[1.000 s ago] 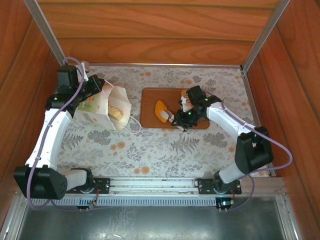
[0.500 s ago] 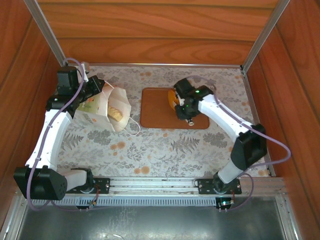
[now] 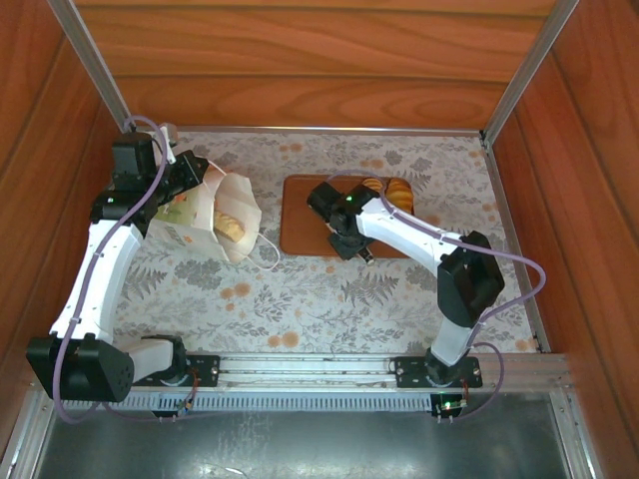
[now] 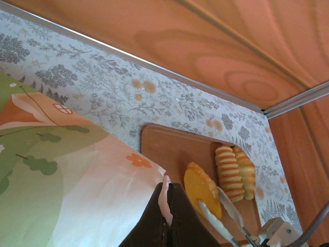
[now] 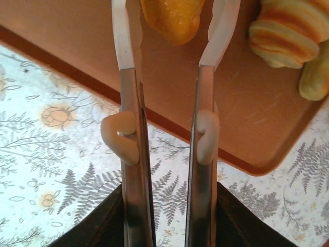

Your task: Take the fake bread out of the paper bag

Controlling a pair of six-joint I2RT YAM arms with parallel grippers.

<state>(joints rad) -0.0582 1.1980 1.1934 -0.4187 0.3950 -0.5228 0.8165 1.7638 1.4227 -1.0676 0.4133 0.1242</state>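
Around me stand warm reddish wood walls [image 3: 300,70], grain running in long bands, joined at the corners by slim metal posts [image 3: 524,70]. My counter [image 3: 300,299] wears a pale cloth printed with grey ferns and small orange flowers. Along its near edge runs a metal rail [image 3: 300,371], with a dull steel sheet [image 3: 300,444] below. Soft, even light.

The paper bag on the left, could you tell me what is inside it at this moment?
Through the open mouth of the paper bag, one golden piece of fake bread shows against the inner wall. The bag's sides cover the rest, so any further pieces deeper inside cannot be seen.
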